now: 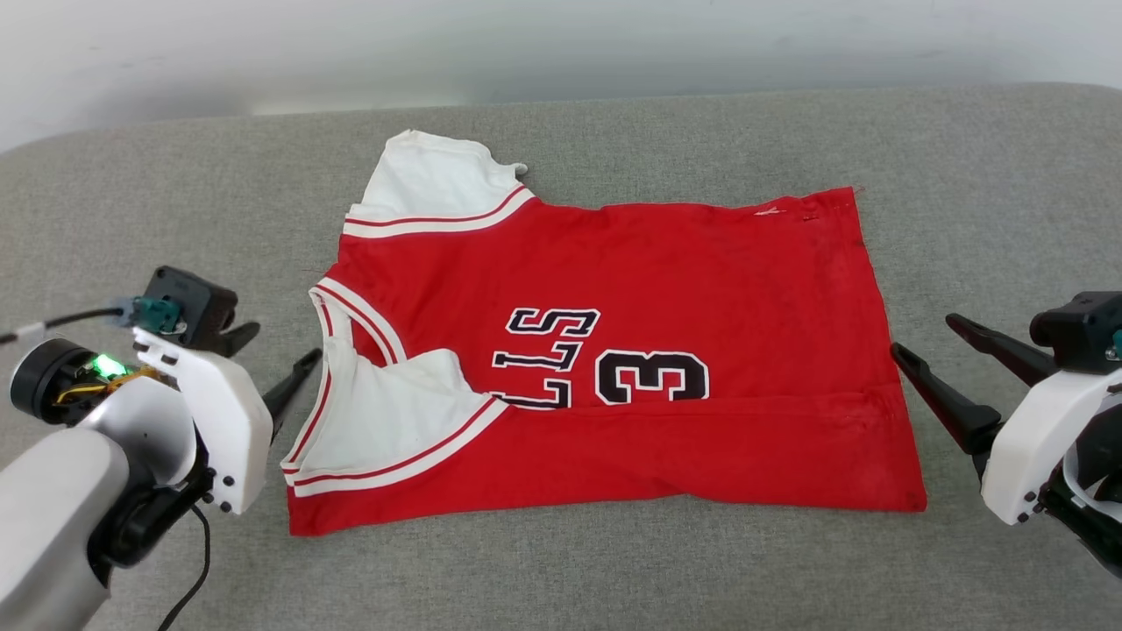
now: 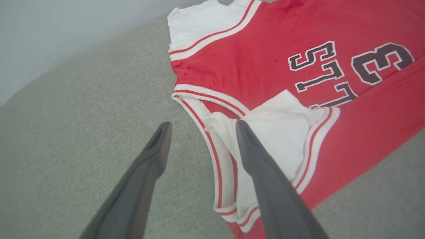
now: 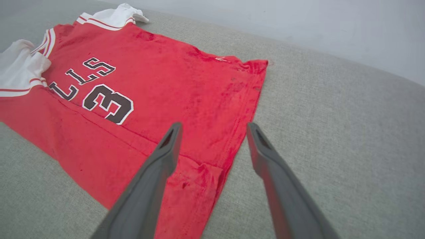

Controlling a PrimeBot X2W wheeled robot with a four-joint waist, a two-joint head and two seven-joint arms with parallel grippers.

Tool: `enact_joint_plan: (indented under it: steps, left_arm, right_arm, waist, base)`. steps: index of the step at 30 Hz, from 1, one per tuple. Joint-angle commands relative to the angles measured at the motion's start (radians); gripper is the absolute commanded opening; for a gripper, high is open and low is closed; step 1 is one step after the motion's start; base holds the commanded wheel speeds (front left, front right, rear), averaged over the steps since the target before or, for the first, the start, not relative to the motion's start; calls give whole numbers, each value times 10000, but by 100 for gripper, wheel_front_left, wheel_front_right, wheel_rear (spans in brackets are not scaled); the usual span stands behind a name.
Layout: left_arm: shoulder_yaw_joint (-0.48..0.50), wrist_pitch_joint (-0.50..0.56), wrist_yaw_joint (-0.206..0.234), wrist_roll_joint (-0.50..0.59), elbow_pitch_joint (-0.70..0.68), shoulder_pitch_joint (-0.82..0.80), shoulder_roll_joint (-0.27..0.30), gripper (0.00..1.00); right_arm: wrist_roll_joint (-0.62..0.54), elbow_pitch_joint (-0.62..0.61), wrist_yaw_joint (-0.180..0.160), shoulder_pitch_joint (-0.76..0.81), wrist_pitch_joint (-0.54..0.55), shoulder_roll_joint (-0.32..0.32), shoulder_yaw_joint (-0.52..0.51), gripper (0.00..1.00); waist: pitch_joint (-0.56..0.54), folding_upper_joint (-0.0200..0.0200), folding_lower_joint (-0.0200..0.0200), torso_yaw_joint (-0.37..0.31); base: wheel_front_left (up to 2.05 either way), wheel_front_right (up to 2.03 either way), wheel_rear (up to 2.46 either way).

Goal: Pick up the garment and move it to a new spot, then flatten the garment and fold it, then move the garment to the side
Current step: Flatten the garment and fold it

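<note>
Grey cloth covers the table (image 1: 614, 570), and the red jersey T-shirt with white sleeves and a black number (image 1: 666, 263) lies flat in the middle, its near long edge folded over the front. The left hand (image 1: 285, 342), by the collar, and the right hand (image 1: 923, 335), by the bottom hem, are wide open and hold nothing. I think each should pinch the end nearest it and tug the shirt straight.

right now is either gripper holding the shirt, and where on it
Nothing is held. The left gripper and the right gripper are both open, one at the collar end of the garment, the other at its hem.
</note>
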Motion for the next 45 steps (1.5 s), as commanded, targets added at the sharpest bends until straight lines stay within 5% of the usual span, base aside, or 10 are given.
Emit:
enact_joint_plan:
  steps: [1, 11, 25, 26, 27, 34, 45]
  left_arm:
    - [-62, 642, -90, -204, -318, -192, 211, 100]
    - [-609, 4278, -426, -1882, -785, -651, 574, 100]
    - [-1779, 5568, -798, -1865, 800, -222, -22, 100]
    - [-1817, 5525, -847, -1806, 896, -272, -86, 57]
    - [-1842, 5483, -894, -1750, 1000, -311, -125, 0]
    - [-1799, 5331, -1237, -1595, 1133, -777, -4, 0]
    - [-1944, 5218, -1401, -1211, 309, -1154, 100, 0]
  right_arm:
    - [-114, -110, -9, 151, 66, 118, -92, 100]
    - [-444, -373, -9, 172, 457, 484, -221, 100]
    - [-301, -92, -9, -640, 662, 753, 355, 100]
    - [-267, -71, -9, -705, 696, 732, 378, 100]
    - [-210, -75, -7, -783, 751, 716, 402, 100]
    - [-187, -533, -9, -1815, 1733, -188, 914, 100]
    - [1395, -1235, -7, -2875, 5770, -1941, 2800, 100]
  waist:
    - [-10, 0, 0, 0]
    - [183, 0, 0, -158]
    - [521, 0, 0, -697]
    - [504, 0, 0, -701]
    - [469, 0, 0, -706]
    - [95, 0, 0, -656]
    - [-64, 0, 0, -355]
  base:
    - [0, 0, 0]
    - [0, 0, 0]
    - [0, 0, 0]
    - [0, 0, 0]
    - [0, 0, 0]
    - [0, 0, 0]
    - [0, 0, 0]
